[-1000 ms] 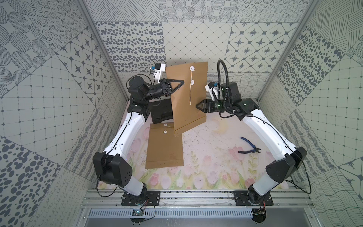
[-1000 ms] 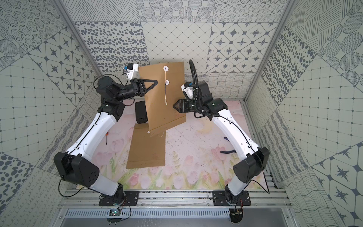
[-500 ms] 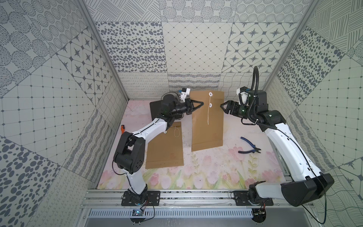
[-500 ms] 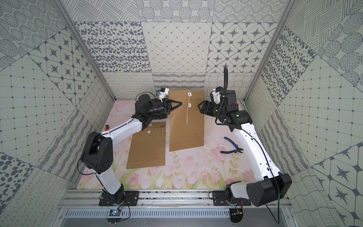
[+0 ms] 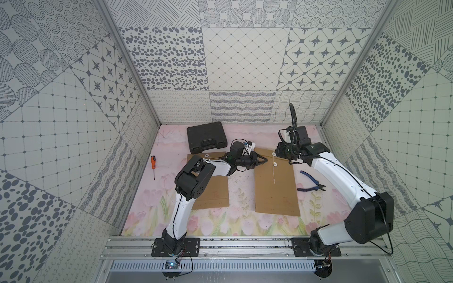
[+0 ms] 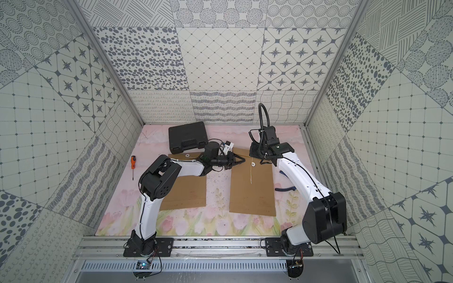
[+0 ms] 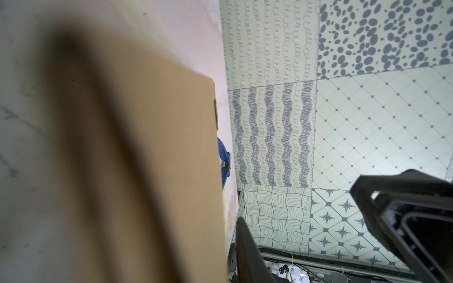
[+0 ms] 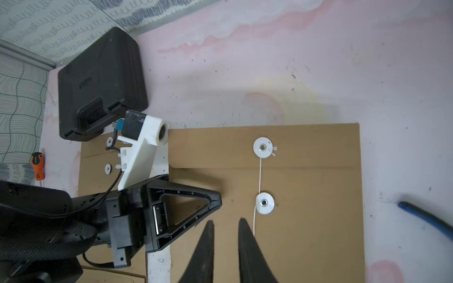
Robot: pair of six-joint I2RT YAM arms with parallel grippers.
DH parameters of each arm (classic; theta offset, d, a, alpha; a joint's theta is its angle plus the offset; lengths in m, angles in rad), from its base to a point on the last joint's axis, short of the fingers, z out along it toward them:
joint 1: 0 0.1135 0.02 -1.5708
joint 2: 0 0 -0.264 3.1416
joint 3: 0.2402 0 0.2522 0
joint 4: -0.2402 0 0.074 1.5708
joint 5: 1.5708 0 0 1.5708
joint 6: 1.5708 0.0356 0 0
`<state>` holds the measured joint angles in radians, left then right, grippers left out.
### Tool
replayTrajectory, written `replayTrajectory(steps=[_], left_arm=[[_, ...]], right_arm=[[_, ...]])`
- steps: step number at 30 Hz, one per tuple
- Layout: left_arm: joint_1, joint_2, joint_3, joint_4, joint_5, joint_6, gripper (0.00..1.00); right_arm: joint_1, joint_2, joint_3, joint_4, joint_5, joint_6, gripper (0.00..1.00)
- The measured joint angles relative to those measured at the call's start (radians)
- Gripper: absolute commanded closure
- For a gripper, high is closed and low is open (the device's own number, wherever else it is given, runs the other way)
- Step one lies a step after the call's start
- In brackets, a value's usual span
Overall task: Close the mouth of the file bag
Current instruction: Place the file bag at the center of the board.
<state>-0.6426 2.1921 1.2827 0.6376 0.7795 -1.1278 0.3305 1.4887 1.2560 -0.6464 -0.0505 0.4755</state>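
File bag (image 5: 277,191): is just above the worktop (image 5: 241,193), right of centre, mouth end toward the back wall. The flap is folded down over the body.
Closure: two white discs, the upper disc (image 8: 262,147) on the flap and the lower disc (image 8: 264,203) on the body. The string (image 8: 259,176) runs straight from the upper disc past the edge of the lower one, and its end lies loose on the paper.
Left gripper (image 5: 265,160): turned on its side over the bag's left edge, just below the flap fold. In its wrist view the jaws stand parted, with the bag's brown paper between them, hiding one finger. Contact with the paper: cannot tell.
Right gripper (image 8: 225,224): above the bag, just beside the lower disc and the string. There is a narrow slit between the fingertips (image 8: 242,232) with bare paper showing through it. It grasps nothing.
Other brown envelope (image 5: 215,193): flat, left of the file bag, partly under the left arm.
Black case (image 5: 206,138): at the back of the worktop.
Screwdriver (image 5: 153,165): far left.
Pliers (image 5: 312,185): right of the file bag.
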Motion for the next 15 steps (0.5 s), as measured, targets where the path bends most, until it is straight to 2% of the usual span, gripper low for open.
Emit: replayTrajectory(steps=[3, 7, 9, 12, 15], left_arm=[[0.024, 0.015, 0.001, -0.069, -0.006, 0.047, 0.49], [0.079, -0.001, 0.032, -0.193, -0.013, 0.130, 0.38], [0.105, -0.022, 0.055, -0.269, -0.023, 0.177, 0.35], [0.141, -0.073, 0.089, -0.401, -0.047, 0.264, 0.33], [0.161, -0.132, 0.100, -0.526, -0.085, 0.346, 0.31]], right_arm=[[0.000, 0.060, -0.022, 0.026, 0.016, 0.006, 0.86], [-0.005, 0.123, -0.026, 0.050, 0.023, 0.008, 0.86], [-0.005, 0.146, -0.026, 0.060, 0.023, 0.008, 0.89], [-0.005, 0.190, -0.025, 0.077, 0.006, 0.012, 1.00], [-0.003, 0.248, -0.008, 0.084, -0.024, 0.023, 1.00]])
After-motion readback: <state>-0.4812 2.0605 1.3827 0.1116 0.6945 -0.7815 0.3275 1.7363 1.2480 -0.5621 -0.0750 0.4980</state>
